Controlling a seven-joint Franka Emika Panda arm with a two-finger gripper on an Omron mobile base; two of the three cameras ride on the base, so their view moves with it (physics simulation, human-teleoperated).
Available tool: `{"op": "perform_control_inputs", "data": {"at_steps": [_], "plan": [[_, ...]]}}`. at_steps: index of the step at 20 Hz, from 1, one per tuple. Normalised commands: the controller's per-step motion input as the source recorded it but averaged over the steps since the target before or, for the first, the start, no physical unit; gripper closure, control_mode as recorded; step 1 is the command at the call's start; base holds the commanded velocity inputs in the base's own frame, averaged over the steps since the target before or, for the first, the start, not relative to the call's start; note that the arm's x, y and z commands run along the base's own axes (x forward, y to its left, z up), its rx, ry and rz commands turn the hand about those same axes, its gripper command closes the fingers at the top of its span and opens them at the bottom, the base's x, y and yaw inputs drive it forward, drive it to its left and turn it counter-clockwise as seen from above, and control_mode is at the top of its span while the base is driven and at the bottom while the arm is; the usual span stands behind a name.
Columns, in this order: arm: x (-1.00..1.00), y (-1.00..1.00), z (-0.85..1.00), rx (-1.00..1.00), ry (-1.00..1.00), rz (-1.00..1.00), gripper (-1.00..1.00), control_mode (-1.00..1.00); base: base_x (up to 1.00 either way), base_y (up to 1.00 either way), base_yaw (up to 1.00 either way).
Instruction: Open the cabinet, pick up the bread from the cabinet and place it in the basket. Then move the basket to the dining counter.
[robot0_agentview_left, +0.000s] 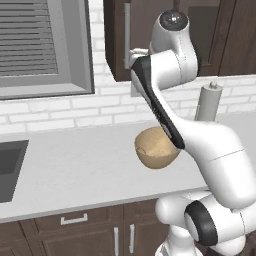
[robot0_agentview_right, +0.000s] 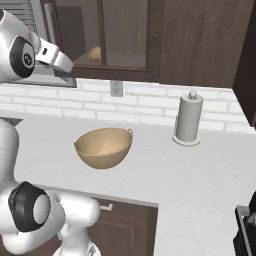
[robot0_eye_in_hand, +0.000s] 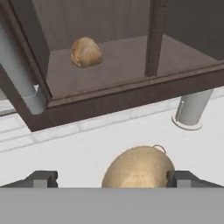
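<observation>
The dark brown cabinet (robot0_agentview_right: 125, 35) hangs on the brick wall with its glass doors shut. Its long grey handle (robot0_eye_in_hand: 19, 72) runs down the left of the hand view and also shows in the left base view (robot0_agentview_left: 127, 35). Behind the glass, the golden-brown bread (robot0_eye_in_hand: 86, 52) rests on the shelf (robot0_agentview_right: 95, 54). My gripper (robot0_eye_in_hand: 112, 179) is open and holds nothing, raised in front of the cabinet's lower edge, a little right of the handle's end. The tan basket (robot0_agentview_right: 104, 146) stands on the white worktop below it (robot0_agentview_left: 156, 147) (robot0_eye_in_hand: 139, 168).
A grey paper-towel holder (robot0_agentview_right: 189, 118) stands by the wall, right of the basket (robot0_eye_in_hand: 192, 109). A wall outlet (robot0_agentview_right: 116, 88) sits under the cabinet. A window with blinds (robot0_agentview_left: 30, 40) and a sink (robot0_agentview_left: 10, 170) lie to the left. Drawers with silver handles (robot0_agentview_left: 74, 218) run below.
</observation>
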Motion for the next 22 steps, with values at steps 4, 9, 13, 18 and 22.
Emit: {"op": "perform_control_inputs", "data": {"at_steps": [4, 9, 13, 18, 22], "plan": [[0.12, 0.47, 0.88, -0.01, -0.03, 0.23, -1.0, -1.0, 0.0, 0.0, 0.0], [0.44, 0.36, 0.25, -0.11, 0.0, 0.19, -1.0, -1.0, 0.0, 0.0, 0.0], [0.48, 0.53, 0.0, -0.15, 0.0, 0.09, -1.0, -1.0, 0.0, 0.0, 0.0], [0.5, 0.16, -0.05, -0.08, -0.03, 0.03, -1.0, -1.0, 0.0, 0.0, 0.0], [0.48, 0.0, -0.04, -0.03, -0.06, -0.01, -1.0, -1.0, 0.0, 0.0, 0.0]]}}
